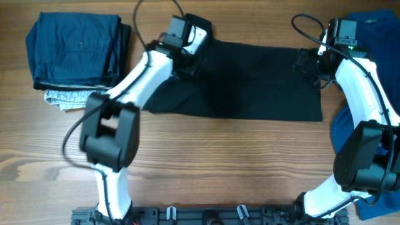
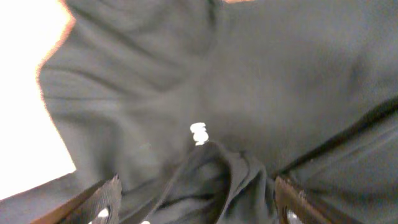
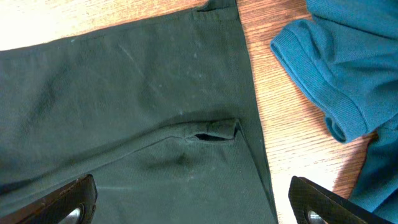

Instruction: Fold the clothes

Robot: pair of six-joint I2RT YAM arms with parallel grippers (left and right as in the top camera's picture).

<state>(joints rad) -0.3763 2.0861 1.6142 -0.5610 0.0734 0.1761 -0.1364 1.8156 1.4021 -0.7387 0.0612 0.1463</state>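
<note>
The black polo shirt [image 1: 244, 81] lies folded into a long flat strip across the far middle of the table. My left gripper [image 1: 181, 62] is over its left end, open, with bunched black cloth between the fingers [image 2: 196, 202]; small white lettering [image 2: 198, 133] shows there. My right gripper [image 1: 307, 65] is over the shirt's right end, open, its fingers straddling the hem edge [image 3: 193, 199] near a side slit [image 3: 214, 132]. A bright blue shirt [image 1: 369, 94] lies at the right edge, and its sleeve cuff [image 3: 317, 74] shows in the right wrist view.
A stack of folded dark blue garments [image 1: 78, 50] sits at the far left on a pale patterned cloth [image 1: 65, 98]. The wooden table [image 1: 219, 162] stretches in front of the shirt. Cables run from both wrists.
</note>
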